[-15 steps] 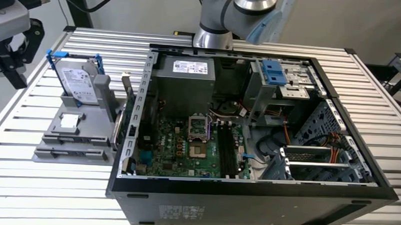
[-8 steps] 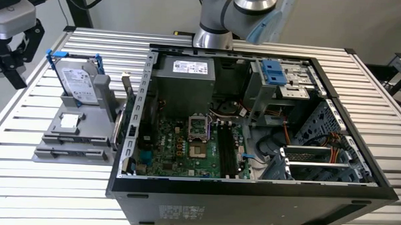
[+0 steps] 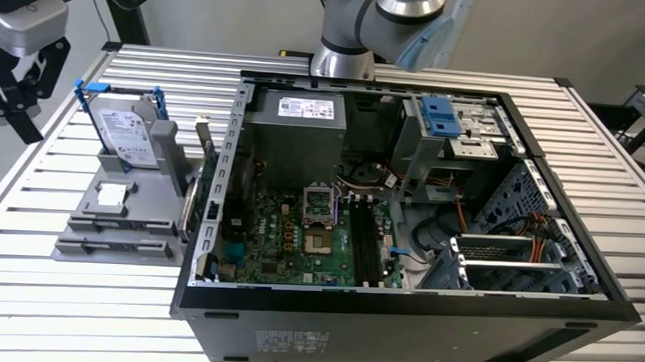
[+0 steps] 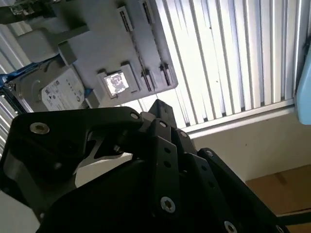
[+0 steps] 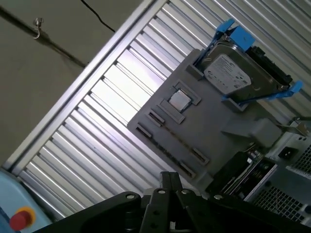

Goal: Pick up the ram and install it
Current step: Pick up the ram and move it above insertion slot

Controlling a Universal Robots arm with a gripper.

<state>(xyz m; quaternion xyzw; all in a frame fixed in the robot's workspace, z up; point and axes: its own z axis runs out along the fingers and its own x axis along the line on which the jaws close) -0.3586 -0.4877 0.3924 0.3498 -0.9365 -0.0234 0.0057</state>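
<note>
My gripper [image 3: 13, 126] hangs above the table's edge at the exterior view's upper left, beyond the grey fixture [image 3: 96, 221]. Its black fingertips look pressed together with nothing between them in both wrist views [image 5: 168, 175] [image 4: 158, 103]. The fixture has long slots with small clips [image 5: 170, 141] [image 4: 146, 77], and a thin dark strip lies along them. I cannot tell whether that strip is the ram. Dark memory slots [image 3: 365, 239] run along the green motherboard [image 3: 288, 236] inside the open computer case [image 3: 404, 300].
A silver-grey hard drive with blue rails [image 3: 125, 130] [image 5: 233, 75] stands upright at the fixture's back. A green card with a metal bracket [image 3: 203, 173] stands between fixture and case. The arm's base [image 3: 343, 57] rises behind the case. The table is ribbed metal slats [image 3: 82, 317].
</note>
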